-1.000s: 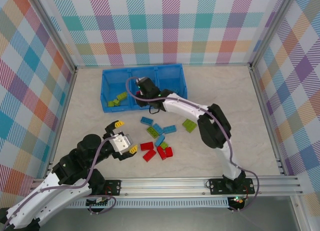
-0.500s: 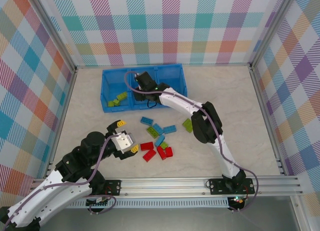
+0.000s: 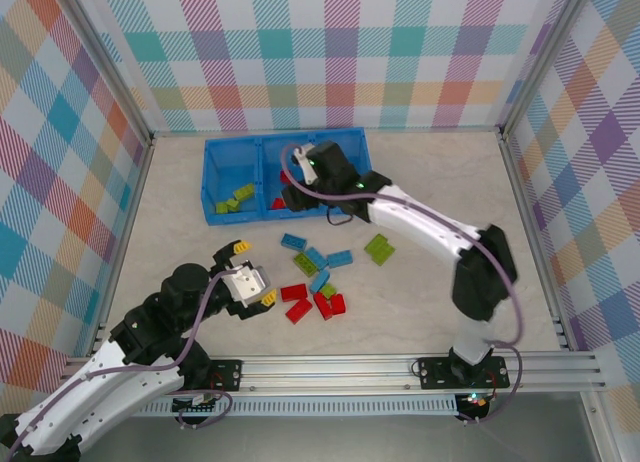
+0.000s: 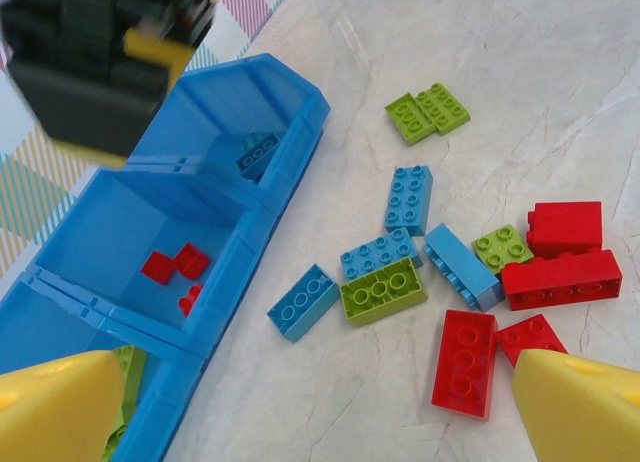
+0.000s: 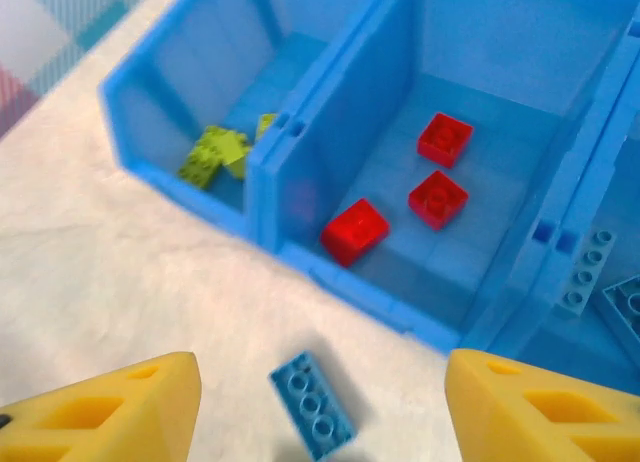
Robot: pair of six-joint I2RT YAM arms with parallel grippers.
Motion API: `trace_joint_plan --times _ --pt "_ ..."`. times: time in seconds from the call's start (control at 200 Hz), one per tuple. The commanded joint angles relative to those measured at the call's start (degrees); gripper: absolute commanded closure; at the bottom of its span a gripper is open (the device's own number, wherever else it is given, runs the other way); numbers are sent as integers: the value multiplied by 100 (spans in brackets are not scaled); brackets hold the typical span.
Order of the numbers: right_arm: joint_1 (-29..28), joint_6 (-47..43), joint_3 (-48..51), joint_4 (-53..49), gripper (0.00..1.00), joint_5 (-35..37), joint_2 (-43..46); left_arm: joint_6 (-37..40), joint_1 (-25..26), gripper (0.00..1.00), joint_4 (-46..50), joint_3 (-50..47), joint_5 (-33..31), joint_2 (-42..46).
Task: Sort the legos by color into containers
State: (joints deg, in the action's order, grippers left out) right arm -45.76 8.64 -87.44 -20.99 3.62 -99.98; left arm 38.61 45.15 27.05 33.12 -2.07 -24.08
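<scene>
Now, noted right gripper spread, empty, by middle compartment, red legos grouped there by colour; left gripper spread above loose legos, probably for picking.

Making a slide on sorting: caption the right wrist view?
Open right pincer facing the tray: three red legos in the middle compartment, green legos in the next.

Pastel plaid walls enclose a pale marbled surface, framed by aluminium rails under even light.

Loose legos beside blue containers
</scene>
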Motion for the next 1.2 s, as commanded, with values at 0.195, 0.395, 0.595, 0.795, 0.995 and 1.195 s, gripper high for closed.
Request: trace_joint_plan --times 0.195,0.395,0.595,0.795,0.995,1.195 --pt "-46 -1075 1443 579 11 -1137 97 468 -81 0 188 -198 1023 -202" --pt "-47 -1163 552 132 5 -1140 -1113 559 -78 0 283 -162 841 -403" --pt "-47 -1197 -151 -204 6 -869 -1970 637 -77 0 206 -319 759 -124" --pt "-100 -1216 -613 -559 20 -968 -2535 727 -76 0 207 -316 879 -339" --pt "-109 -1233 -882 -720 44 -1037 -2780 776 -76 0 200 -342 918 -317" --pt "-109 -1146 -771 -554 65 -1179 -2475 797 -76 0 127 -382 897 -247"
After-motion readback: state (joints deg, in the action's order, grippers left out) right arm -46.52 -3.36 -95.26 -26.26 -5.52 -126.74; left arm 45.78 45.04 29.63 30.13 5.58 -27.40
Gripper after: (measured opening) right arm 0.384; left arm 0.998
